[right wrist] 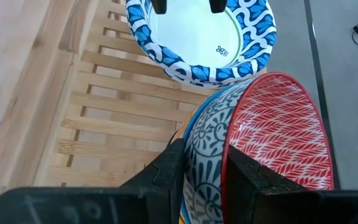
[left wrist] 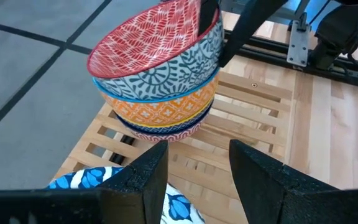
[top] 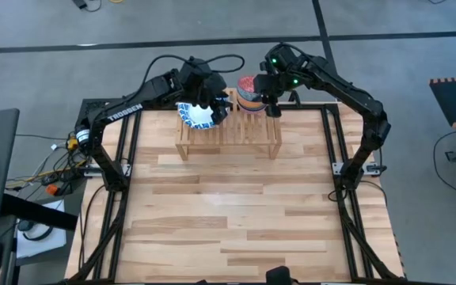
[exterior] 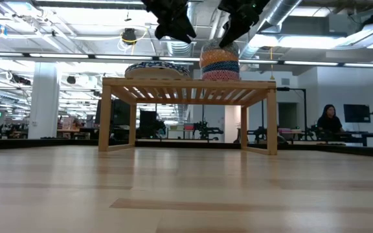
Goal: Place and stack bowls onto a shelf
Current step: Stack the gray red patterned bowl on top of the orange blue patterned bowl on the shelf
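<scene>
A stack of small deep bowls [left wrist: 160, 81] stands on the far right part of the light-wood slatted shelf [top: 244, 141]. Its top bowl [right wrist: 278, 137] is red inside and dark-patterned outside, with light blue, yellow and red-and-blue bowls beneath. My right gripper [right wrist: 204, 155] is shut on that top bowl. Wide white bowls with blue rims [right wrist: 197, 37] rest stacked on the shelf's left part [exterior: 153, 68]. My left gripper [left wrist: 197, 149] hangs open just above them, touching nothing [exterior: 175, 29]. My right gripper holds the top small bowl by its rim [right wrist: 225, 146], on the side toward the table's right. One finger [right wrist: 257, 180] is inside the bowl and one [right wrist: 166, 171] outside against the patterned wall. The fingers come from above, slanting down. The bowl sits tilted on the stack, its gripped side raised.
The shelf [exterior: 186, 87] stands on short legs at the far middle of the plank tabletop [top: 228, 214]. Its right end beside the small stack is bare slats [left wrist: 253, 106]. Dark metal frame rails [top: 335, 158] run along both table sides. A person [exterior: 329, 120] sits far behind.
</scene>
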Robot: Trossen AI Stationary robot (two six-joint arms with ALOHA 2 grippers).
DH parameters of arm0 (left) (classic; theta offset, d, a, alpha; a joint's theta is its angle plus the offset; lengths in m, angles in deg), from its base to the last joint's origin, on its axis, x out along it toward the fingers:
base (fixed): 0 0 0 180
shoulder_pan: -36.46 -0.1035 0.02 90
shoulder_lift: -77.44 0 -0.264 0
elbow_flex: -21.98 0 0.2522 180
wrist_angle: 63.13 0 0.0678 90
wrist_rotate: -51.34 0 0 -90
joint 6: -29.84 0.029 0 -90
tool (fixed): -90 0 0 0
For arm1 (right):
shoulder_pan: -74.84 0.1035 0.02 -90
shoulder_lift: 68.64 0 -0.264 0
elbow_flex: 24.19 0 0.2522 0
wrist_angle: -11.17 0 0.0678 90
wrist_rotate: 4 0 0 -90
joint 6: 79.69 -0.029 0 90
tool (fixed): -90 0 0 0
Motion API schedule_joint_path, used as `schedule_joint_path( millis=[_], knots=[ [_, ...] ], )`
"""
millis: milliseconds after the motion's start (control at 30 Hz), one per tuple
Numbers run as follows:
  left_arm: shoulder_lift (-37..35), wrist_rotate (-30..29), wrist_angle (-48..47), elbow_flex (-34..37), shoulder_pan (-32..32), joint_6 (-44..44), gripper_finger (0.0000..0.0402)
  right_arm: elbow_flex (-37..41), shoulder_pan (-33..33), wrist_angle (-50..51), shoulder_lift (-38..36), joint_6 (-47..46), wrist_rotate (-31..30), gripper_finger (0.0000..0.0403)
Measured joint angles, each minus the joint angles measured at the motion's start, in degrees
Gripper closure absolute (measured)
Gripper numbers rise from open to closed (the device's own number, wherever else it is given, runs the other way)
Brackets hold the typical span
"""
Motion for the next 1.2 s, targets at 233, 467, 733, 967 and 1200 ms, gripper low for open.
schedule_joint_path(
  millis=[233,467,733,967,1200],
  knots=[
    [0.00,-0.01,-0.02,0.00,0.00,0.24,0.0248,0.00,0.02,-0.11,0.00,-1.88,-0.02,0.0288],
    [0.00,-0.01,-0.02,0.00,0.00,0.26,0.0248,0.00,1.54,-0.14,0.00,-2.76,-0.12,0.0239],
    [0.00,-0.05,-0.08,0.00,0.00,0.28,0.0248,0.00,2.14,-0.11,-0.53,-2.40,-0.19,0.0146],
    [0.00,0.24,-0.24,0.00,0.02,0.28,0.0248,0.00,2.29,1.23,-2.32,-3.00,-0.20,0.0138],
    [0.00,0.25,-0.42,0.00,0.02,0.26,0.0248,0.01,2.54,3.02,-2.23,-3.89,-0.18,0.0138]
  ],
)
